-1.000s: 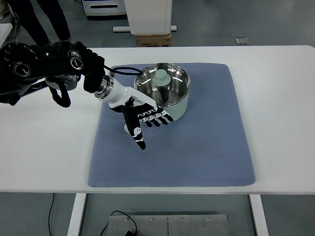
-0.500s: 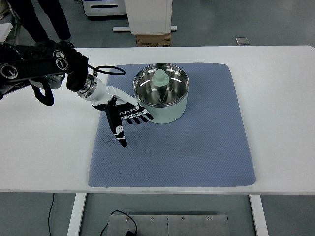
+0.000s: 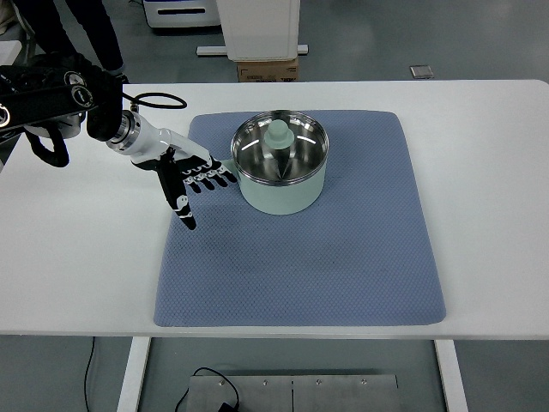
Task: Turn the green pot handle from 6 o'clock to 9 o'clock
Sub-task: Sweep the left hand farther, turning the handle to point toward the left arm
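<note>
A pale green pot [image 3: 283,194] with a steel lid [image 3: 296,150] and a green knob [image 3: 279,134] stands on the blue mat [image 3: 343,249], in its upper middle. No handle shows on the pot's near side. My left hand [image 3: 196,184] lies open just left of the pot, over the mat's left edge. Its black fingers [image 3: 214,178] are spread and reach toward the pot's left wall, and one finger points down toward me. The handle lies under those fingers. The hand holds nothing.
The mat lies on a white table [image 3: 489,172]. My left forearm [image 3: 60,99] with its cable crosses the table's far left corner. A person's legs [image 3: 77,30] stand behind that corner. A cardboard box [image 3: 268,69] and a white cabinet [image 3: 257,26] sit beyond the far edge.
My left hand has drawn back to the left and away from me, from the pot's near-left side to its left side. The pot has stayed about where it was.
</note>
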`<state>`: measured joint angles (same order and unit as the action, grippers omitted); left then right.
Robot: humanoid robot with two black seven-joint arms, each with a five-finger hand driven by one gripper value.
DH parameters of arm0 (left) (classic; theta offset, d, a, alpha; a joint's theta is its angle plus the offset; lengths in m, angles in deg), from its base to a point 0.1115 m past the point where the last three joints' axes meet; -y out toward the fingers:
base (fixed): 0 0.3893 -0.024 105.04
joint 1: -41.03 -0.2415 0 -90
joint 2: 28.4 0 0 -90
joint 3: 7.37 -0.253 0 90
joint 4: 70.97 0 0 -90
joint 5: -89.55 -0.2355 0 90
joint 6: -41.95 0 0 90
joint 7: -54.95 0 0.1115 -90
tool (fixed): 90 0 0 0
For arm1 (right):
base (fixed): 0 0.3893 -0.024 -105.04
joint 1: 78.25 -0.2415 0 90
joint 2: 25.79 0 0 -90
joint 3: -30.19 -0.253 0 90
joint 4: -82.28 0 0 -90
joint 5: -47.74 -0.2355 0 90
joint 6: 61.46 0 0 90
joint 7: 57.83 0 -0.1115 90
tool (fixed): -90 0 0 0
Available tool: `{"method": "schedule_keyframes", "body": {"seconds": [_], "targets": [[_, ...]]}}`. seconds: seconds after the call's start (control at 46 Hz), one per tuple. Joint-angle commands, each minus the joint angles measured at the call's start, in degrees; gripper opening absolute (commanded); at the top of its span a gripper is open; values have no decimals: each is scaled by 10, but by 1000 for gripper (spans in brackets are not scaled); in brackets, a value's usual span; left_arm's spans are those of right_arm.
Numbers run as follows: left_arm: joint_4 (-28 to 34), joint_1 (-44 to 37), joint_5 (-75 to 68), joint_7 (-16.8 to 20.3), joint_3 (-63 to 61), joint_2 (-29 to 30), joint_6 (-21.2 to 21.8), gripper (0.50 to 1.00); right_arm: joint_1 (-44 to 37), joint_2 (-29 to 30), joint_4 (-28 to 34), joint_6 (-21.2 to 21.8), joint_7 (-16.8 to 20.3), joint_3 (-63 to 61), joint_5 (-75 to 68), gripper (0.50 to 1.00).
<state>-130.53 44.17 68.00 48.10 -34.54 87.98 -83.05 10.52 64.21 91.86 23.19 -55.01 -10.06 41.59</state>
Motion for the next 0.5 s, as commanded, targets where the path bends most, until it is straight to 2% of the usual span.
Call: {"method": "schedule_keyframes", "body": {"seconds": [0.0, 0.478], "targets": [[5, -1, 0, 1, 0, 2, 0, 1000, 0, 0, 0, 0, 0, 0, 0, 1000], [34, 4, 0, 1, 1, 19, 0, 1000, 0, 0, 0, 0, 0, 0, 0, 1000]]}}
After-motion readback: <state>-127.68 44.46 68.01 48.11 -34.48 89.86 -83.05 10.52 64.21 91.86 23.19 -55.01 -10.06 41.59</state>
